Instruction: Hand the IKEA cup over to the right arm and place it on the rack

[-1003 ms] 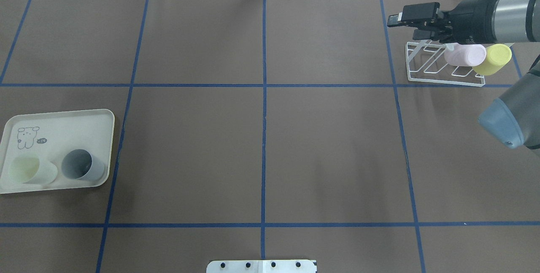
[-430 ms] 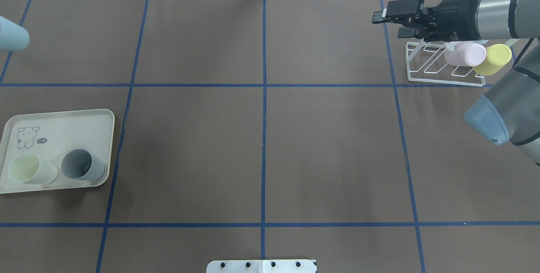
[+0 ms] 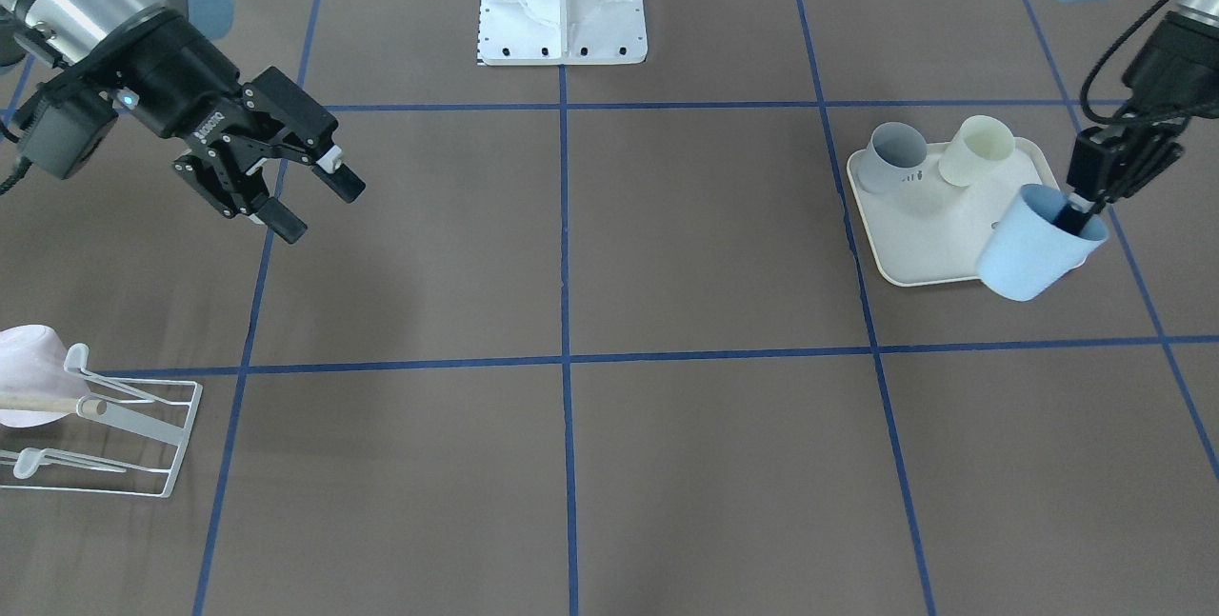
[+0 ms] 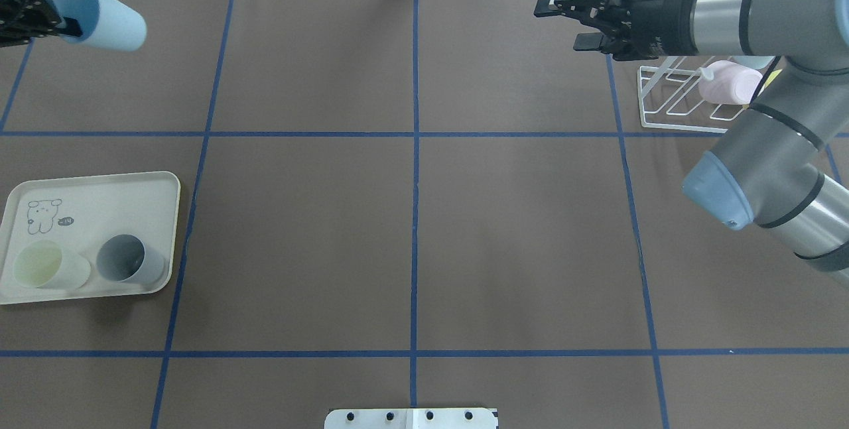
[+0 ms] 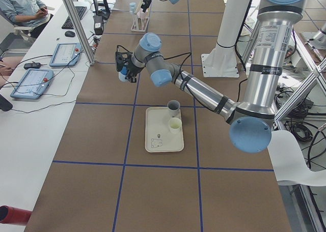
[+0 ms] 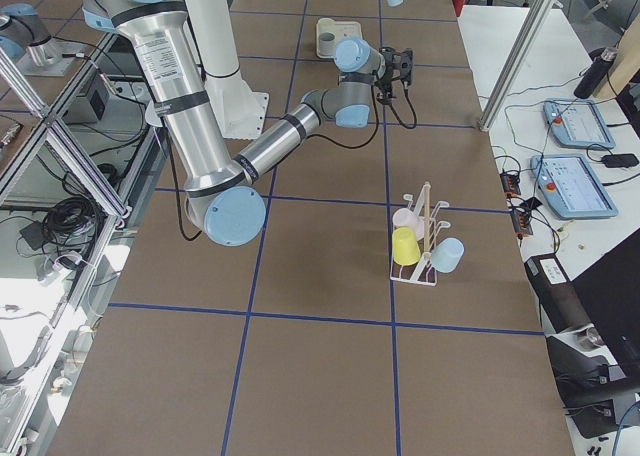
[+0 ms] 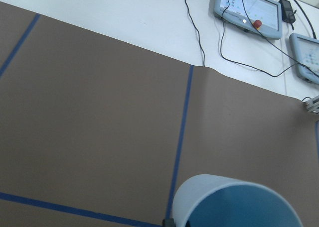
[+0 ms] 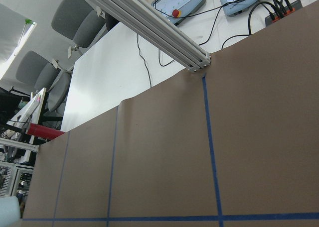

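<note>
the light blue cup (image 4: 99, 16) is held by its rim in the left jaws, near the worktop's (image 4: 298, 217) far left corner, base pointed toward the wide-open right jaws, well apart.

rack (image 3: 133, 422) cut by edge, left pincer (image 3: 1082, 210) finger hidden in cup (image 3: 1030, 257)

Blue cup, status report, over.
Left gripper shut on blue cup rim, aloft. Right gripper open, empty. Nothing between them.

Cream tray (image 4: 123, 200) on brown table (image 4: 298, 217). Grey cup (image 4: 129, 260), pale yellow cup (image 4: 46, 266) side by side on tray.
</note>
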